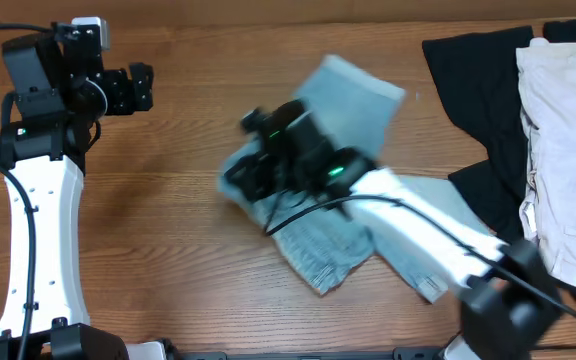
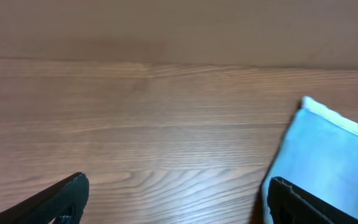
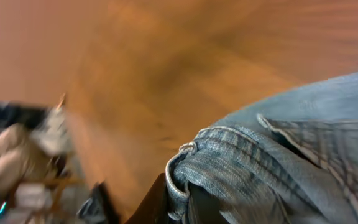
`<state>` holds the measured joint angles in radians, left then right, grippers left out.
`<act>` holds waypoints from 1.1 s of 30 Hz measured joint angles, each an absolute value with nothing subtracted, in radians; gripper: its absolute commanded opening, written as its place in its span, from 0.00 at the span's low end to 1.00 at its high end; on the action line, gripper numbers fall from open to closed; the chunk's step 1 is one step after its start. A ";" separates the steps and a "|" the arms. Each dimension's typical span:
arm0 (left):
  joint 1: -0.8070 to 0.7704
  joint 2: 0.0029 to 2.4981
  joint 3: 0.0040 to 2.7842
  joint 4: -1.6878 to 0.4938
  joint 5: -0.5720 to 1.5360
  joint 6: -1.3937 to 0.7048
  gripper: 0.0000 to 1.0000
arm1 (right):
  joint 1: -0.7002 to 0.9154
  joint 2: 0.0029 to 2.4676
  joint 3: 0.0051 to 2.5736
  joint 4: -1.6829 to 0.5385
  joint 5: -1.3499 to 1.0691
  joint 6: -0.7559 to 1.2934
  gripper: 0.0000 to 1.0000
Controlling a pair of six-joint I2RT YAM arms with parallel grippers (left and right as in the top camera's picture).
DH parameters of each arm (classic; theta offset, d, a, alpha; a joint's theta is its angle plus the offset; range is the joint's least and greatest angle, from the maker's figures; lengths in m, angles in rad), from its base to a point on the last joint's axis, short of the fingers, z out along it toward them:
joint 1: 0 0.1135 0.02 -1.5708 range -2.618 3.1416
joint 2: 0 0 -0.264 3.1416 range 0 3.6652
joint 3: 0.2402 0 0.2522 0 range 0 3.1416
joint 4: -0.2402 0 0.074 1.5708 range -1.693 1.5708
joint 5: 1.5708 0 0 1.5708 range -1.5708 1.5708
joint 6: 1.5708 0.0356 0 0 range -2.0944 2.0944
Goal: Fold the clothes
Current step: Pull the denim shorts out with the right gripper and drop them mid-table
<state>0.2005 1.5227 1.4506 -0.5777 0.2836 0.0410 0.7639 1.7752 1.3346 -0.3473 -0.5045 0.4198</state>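
Note:
Pale blue denim shorts (image 1: 353, 95) lie crumpled in the middle of the table. My right gripper (image 1: 248, 178) is shut on their bunched waistband edge (image 3: 194, 168) and holds it lifted off the wood; the picture is blurred by motion. My left gripper (image 1: 140, 88) is open and empty at the far left, well apart from the shorts. In the left wrist view a corner of the shorts (image 2: 328, 149) shows at the right, behind the right finger of my left gripper (image 2: 173, 196). A black garment (image 1: 488, 75) and a cream-white garment (image 1: 568, 130) lie at the right.
The black and cream-white garments overlap at the table's right edge. The right arm's white link (image 1: 418, 235) and cable lie across the lower part of the shorts. Bare wooden table (image 1: 168, 220) lies between the two arms.

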 measured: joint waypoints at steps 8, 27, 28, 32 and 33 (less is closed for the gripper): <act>0.201 1.523 1.451 -0.577 0.223 0.056 0.97 | 0.925 1.811 1.343 -0.318 -0.518 0.440 0.69; 0.133 1.523 1.451 -0.630 0.239 0.056 0.96 | 0.263 1.571 1.413 -1.263 -0.124 0.589 1.00; 0.127 1.523 1.451 -0.630 0.241 0.056 0.96 | 0.263 1.555 1.387 -1.277 -0.089 0.611 1.00; 0.112 1.526 1.451 -0.630 0.242 0.056 0.97 | 0.264 1.466 1.251 -1.269 -0.001 0.693 1.00; 0.111 1.530 1.451 -0.630 0.243 0.056 0.96 | 0.264 1.444 1.216 -1.258 0.008 0.709 1.00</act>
